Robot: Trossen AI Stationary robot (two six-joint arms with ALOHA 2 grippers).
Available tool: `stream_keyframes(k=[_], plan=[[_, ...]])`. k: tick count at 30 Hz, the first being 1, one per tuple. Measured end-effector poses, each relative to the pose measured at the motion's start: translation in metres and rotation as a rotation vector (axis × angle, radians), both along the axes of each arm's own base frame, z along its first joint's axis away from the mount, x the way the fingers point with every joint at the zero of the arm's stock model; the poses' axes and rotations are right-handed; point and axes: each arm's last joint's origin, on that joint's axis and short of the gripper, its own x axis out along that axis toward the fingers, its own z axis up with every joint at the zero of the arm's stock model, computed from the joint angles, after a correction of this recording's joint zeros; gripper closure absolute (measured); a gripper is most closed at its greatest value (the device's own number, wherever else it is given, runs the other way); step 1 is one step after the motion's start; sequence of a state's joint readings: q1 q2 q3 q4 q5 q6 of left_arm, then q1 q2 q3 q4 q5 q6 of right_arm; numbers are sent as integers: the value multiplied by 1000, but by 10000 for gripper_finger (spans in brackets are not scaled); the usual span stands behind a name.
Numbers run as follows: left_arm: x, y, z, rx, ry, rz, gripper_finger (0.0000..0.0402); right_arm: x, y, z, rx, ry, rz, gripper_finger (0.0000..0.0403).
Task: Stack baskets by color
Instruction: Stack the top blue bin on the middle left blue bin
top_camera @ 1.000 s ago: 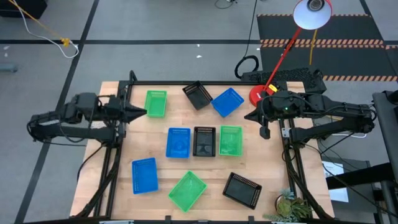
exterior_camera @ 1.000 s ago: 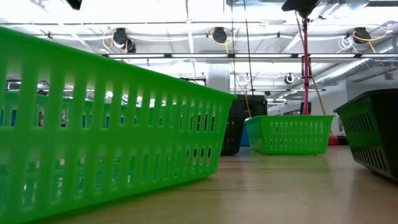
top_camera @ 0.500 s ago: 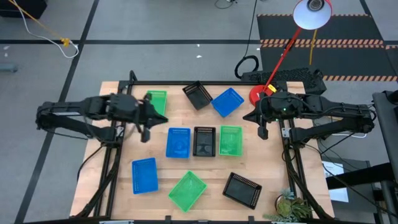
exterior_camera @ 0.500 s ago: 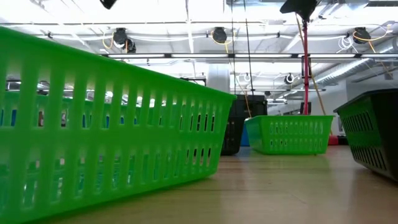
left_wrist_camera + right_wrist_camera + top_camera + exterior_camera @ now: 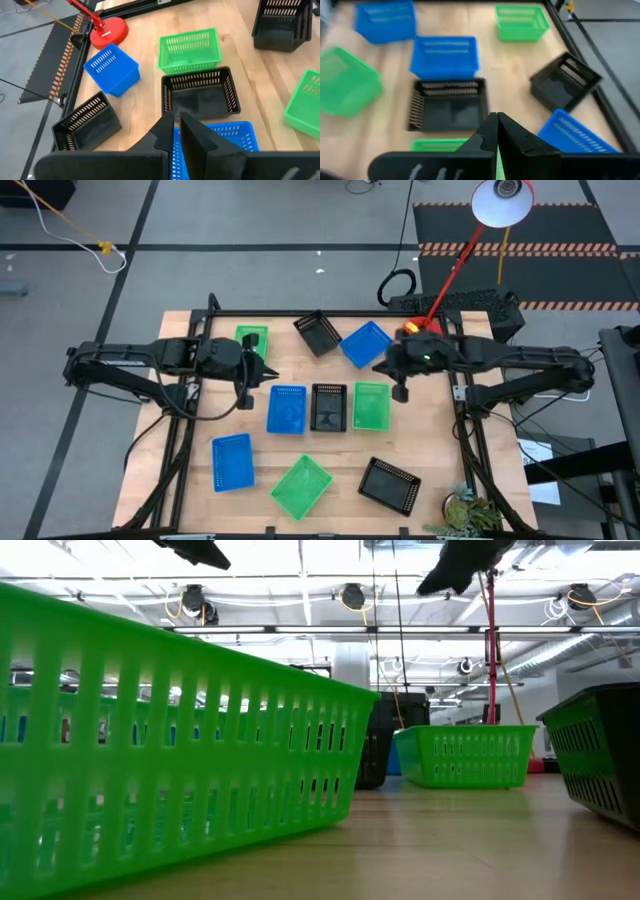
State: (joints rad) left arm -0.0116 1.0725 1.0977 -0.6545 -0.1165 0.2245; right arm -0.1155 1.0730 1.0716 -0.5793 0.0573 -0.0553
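Nine baskets rest on their bottoms on the wooden table. A blue point(image 5: 287, 408), a black point(image 5: 328, 407) and a green one point(image 5: 371, 406) stand in a row at the middle. At the far side are a green point(image 5: 252, 338), a black point(image 5: 318, 333) and a blue one point(image 5: 365, 343). Near the front edge are a blue point(image 5: 232, 460), a green point(image 5: 302, 485) and a black one point(image 5: 390, 483). My left gripper point(image 5: 265, 370) hangs shut above the table, just left of the middle blue basket point(image 5: 227, 135). My right gripper point(image 5: 380, 367) hangs shut above the far end of the middle green basket point(image 5: 437, 145). Neither holds anything.
A red round lamp base point(image 5: 415, 332) stands at the table's far right corner, its pole slanting up to a white lamp head point(image 5: 502, 202). A small plant point(image 5: 462, 515) sits at the near right corner. Bare wood point(image 5: 440, 440) lies between the basket groups.
My left gripper has swung from the table's left edge toward the middle, rolling as it went, and now hangs beside the middle blue basket. My right gripper has moved toward the table's left and a little down, over the middle green basket. No basket has moved.
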Motion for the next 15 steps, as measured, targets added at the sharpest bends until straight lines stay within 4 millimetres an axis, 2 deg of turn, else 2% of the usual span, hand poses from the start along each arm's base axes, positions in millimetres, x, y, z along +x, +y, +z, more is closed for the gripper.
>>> stream_keyframes(k=[8, 15], plan=[[0, 0, 0, 1, 1, -1, 371, 23, -50, -23, -110, 159, -50, 396], [0, 0, 0, 1, 2, -1, 371, 30, -88, -59, -104, 349, -61, 346]])
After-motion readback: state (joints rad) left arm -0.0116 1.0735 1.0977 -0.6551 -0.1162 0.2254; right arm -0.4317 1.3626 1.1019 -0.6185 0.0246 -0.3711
